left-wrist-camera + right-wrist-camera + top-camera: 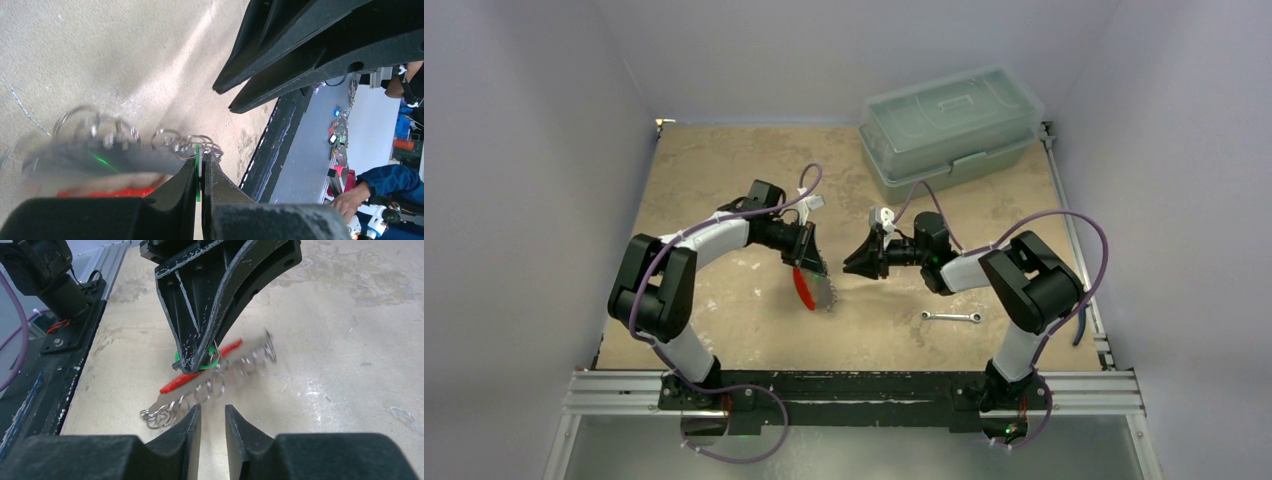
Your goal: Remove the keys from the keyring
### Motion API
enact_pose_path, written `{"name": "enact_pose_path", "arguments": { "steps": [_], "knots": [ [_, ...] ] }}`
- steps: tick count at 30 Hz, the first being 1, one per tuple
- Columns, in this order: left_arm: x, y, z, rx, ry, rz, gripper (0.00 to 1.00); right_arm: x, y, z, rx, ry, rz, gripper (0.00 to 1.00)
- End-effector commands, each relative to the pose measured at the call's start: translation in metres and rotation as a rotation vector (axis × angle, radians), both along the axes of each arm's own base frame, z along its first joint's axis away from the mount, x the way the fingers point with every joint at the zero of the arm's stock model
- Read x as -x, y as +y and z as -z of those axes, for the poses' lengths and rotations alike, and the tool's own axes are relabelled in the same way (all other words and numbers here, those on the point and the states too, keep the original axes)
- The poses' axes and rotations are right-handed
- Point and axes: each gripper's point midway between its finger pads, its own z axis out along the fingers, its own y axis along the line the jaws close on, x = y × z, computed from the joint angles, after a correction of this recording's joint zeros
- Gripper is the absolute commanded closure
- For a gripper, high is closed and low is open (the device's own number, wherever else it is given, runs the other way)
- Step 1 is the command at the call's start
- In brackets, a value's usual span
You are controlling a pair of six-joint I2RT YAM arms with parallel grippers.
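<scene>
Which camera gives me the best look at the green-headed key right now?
Right wrist: the green-headed key shows on both sides of the left gripper pinching it. Left wrist shows only a green sliver between the fingers; the top view hides most of it, showing just a bit of green beside the keyring.

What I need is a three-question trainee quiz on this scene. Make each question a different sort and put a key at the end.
1. Multiple choice: what pinches the green key head?
A) the left gripper
B) the right gripper
C) neither
2. True or false: the right gripper is shut on the keyring.
3. Short answer: which arm is the wrench nearer to?

Key: 1 A; 2 false, its jaws stand apart with nothing between them; 3 the right arm.
</scene>
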Motion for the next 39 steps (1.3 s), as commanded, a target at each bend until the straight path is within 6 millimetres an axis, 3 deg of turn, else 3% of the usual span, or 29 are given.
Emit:
{"name": "enact_pose_path", "arguments": {
  "steps": [1, 9, 18, 34, 39],
  "knots": [
    [-0.006, -0.006, -0.022, 0.028, -0.094, 0.041, 1.0, -0.003, -0.008, -0.007, 0.045, -0.053, -0.01, 0.7],
    [-0.001, -0.009, -0.027, 0.038, -0.109, 0.067, 1.0, -0.015, -0.003, -0.03, 0.048, -0.147, -0.019, 0.63],
    [0.001, -0.011, -0.028, 0.041, -0.115, 0.075, 1.0, 0.002, 0.019, -0.024, 0.069, -0.169, -0.044, 0.62],
    [0.006, -0.01, -0.035, 0.053, -0.133, 0.074, 1.0, 0.0, 0.042, -0.01, 0.064, -0.128, -0.028, 0.62],
    [0.006, -0.01, -0.034, 0.05, -0.131, 0.07, 1.0, 0.002, 0.041, -0.013, 0.048, -0.137, -0.026, 0.85]
  ]
}}
